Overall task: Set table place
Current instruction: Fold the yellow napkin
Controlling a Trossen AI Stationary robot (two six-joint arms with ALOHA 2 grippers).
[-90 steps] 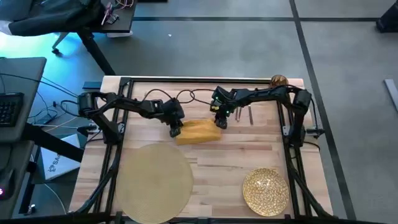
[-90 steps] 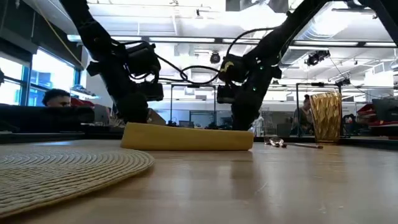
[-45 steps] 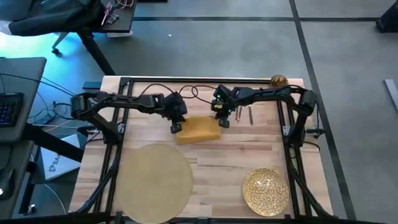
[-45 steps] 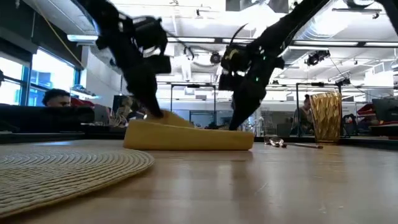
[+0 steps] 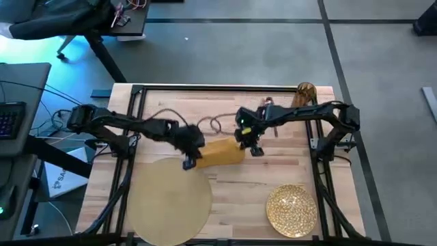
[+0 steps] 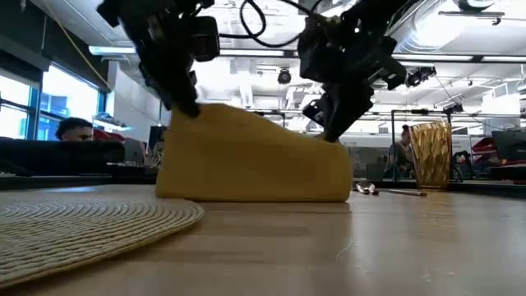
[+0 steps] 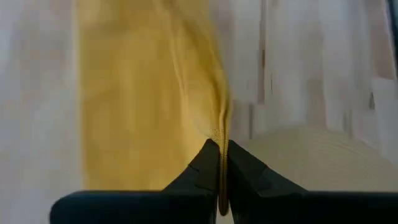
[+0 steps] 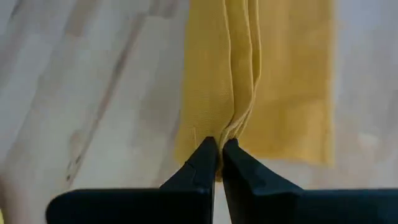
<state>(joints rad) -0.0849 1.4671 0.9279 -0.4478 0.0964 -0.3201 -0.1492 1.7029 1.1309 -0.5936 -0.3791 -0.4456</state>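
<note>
Carrying the napkin between two arms, its upper edge lifted off the tabletop.
Left gripper and right gripper each have jaws clamped on an upper corner; the cloth hangs between them, its lower edge brushing the wood, just beyond the placemat. Plate sits well apart. Judged next: a matched move to the napkin's place, lowering evenly before release.

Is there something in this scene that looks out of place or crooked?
Only the mustard-yellow napkin: it hangs pinched between the left end effector and the right end effector, its lower edge on the table. The placemat and gold plate lie flat and apart; the amber glass stands upright.
</note>
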